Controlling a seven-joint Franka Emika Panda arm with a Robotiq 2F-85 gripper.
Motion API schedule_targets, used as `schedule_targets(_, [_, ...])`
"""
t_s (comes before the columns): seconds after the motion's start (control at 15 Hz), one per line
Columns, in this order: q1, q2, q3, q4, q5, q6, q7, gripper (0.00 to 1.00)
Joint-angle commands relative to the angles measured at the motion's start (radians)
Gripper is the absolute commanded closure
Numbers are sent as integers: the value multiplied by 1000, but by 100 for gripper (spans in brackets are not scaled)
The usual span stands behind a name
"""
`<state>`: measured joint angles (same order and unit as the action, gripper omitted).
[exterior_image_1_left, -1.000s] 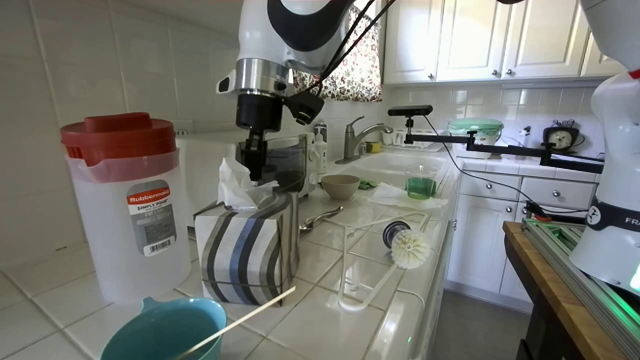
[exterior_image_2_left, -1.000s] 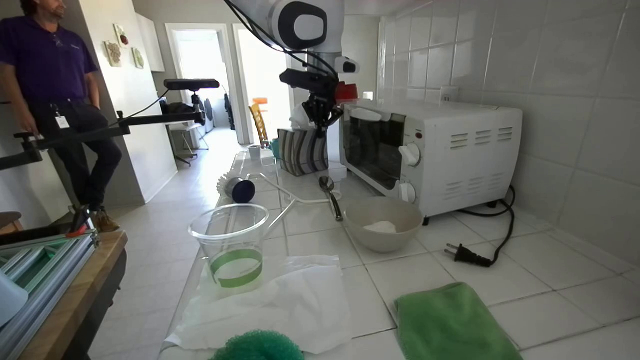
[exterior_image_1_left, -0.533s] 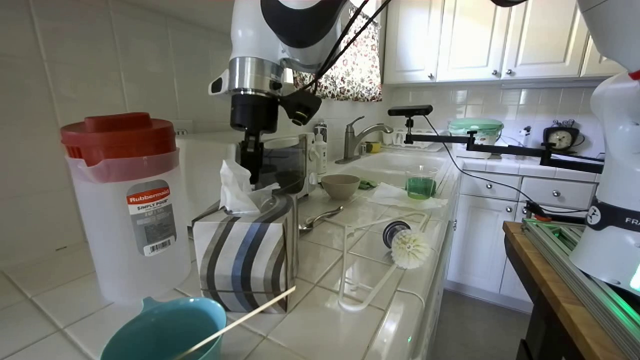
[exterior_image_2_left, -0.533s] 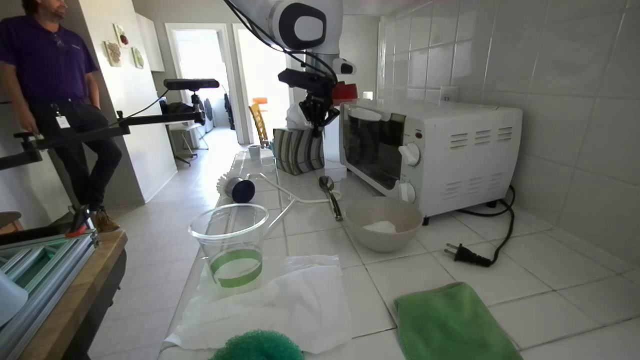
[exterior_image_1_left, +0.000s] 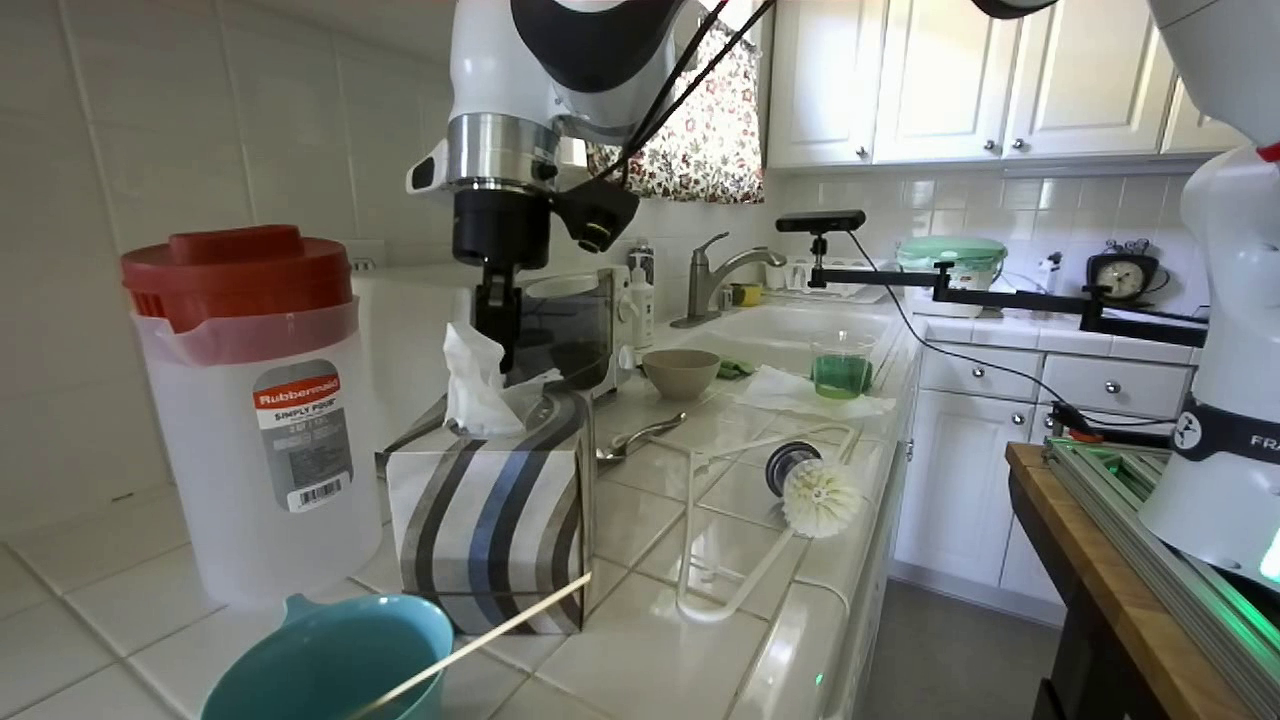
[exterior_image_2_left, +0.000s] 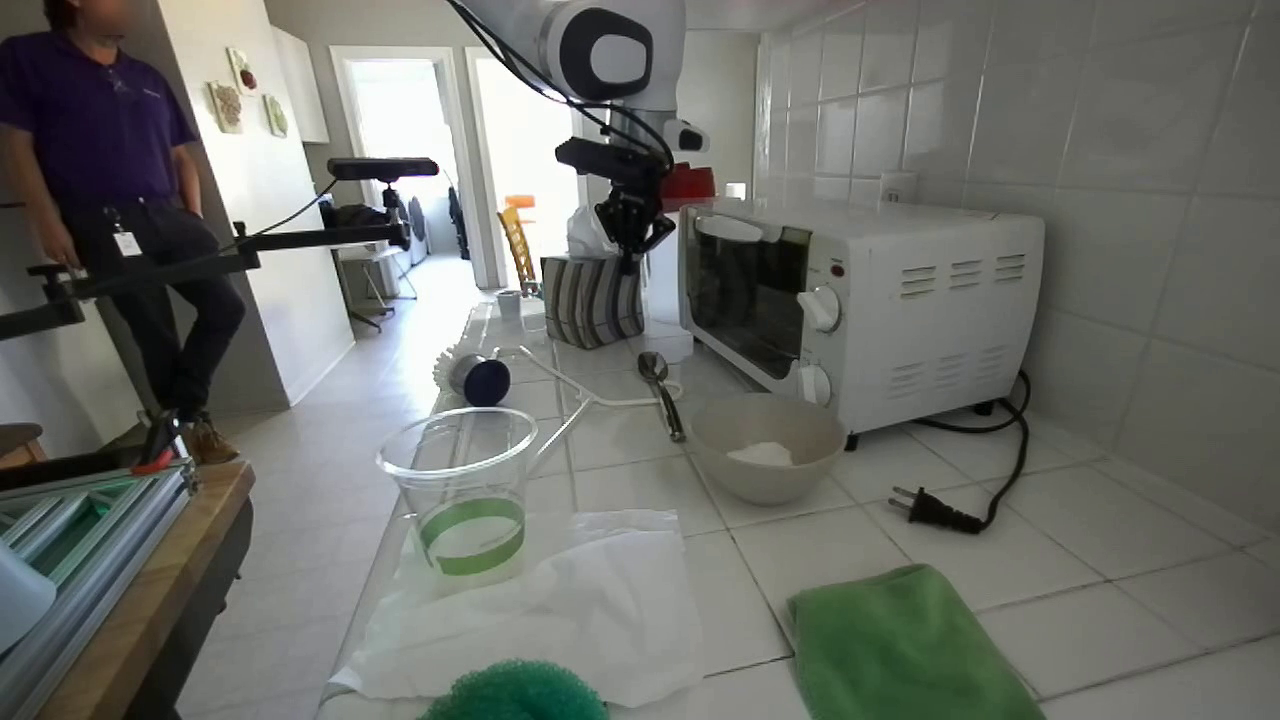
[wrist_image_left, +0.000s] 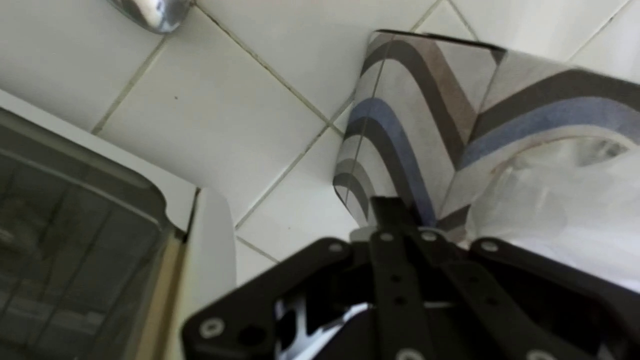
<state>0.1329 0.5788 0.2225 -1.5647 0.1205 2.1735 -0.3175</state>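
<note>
My gripper (wrist_image_left: 393, 210) is shut with its fingertips together and nothing between them. In the wrist view the tips overlap the side of a striped tissue box (wrist_image_left: 425, 100), and they seem to touch it. A white tissue (wrist_image_left: 565, 205) sticks out of the box's top, beside the fingers and not held. In the first exterior view the gripper (exterior_image_1_left: 500, 360) points down at the back edge of the box (exterior_image_1_left: 485, 530), behind the tissue (exterior_image_1_left: 480, 390). The exact contact spot is hidden there. The box (exterior_image_2_left: 593, 300) stands upright on the tiled counter.
A red-lidded pitcher (exterior_image_1_left: 260, 440) stands close beside the box, and a teal cup (exterior_image_1_left: 330, 660) with a thin stick (exterior_image_1_left: 480, 640) is in front. The toaster oven (exterior_image_2_left: 900, 300) sits behind the gripper. A spoon (exterior_image_2_left: 660, 395), bowl (exterior_image_2_left: 765, 450), white frame (exterior_image_1_left: 690, 530) and brush (exterior_image_1_left: 818, 495) lie nearby.
The gripper has moved slightly away from the sink along the counter, staying shut. The tissue box has slid the same way and turned a little. Other objects have stayed put.
</note>
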Motion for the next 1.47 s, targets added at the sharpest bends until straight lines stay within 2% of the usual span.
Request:
schedule_targets(0.0, [4,30,6,54,-15,-45,-30,100])
schedule_targets(0.4, [19,-3,-15,32,-39,-67,18,100])
schedule_targets(0.6, [19,-77,-22,-24,-49,-83,52,100])
schedule_targets(1.13, [7,-237,-39,-170,-27,-221,165,100])
schedule_targets(1.4, [12,-317,-64,-260,-46,-202,228,100])
